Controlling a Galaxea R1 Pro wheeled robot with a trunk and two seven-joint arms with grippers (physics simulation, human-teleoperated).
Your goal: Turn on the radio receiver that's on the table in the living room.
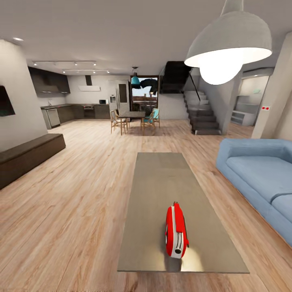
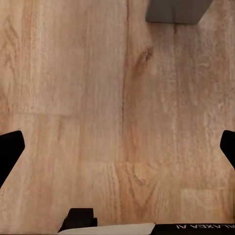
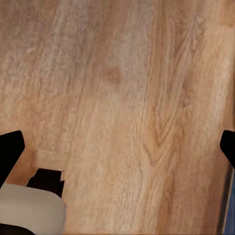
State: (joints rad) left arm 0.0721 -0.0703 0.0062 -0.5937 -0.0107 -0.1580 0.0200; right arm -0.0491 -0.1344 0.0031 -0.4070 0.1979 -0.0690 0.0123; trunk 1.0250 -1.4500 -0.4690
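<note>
The red radio receiver (image 1: 176,236) with white trim stands edge-on near the front end of the long grey-beige coffee table (image 1: 162,182), its thin handle on top. Its dial face is not visible from this side. In the left wrist view my left gripper (image 2: 117,147) is open, its black fingertips (image 2: 10,152) spread wide over bare wooden floor, with a corner of the table (image 2: 176,11) beyond. My right gripper (image 3: 117,149) is open too, its fingertips (image 3: 10,152) wide apart above floorboards, holding nothing.
A blue sofa (image 1: 259,178) runs along the table's right side. A dark low bench (image 1: 28,156) lines the left wall. The dark dining table with wooden chairs (image 1: 134,119), the kitchen and a staircase (image 1: 202,115) lie farther back. A large pendant lamp (image 1: 229,44) hangs overhead.
</note>
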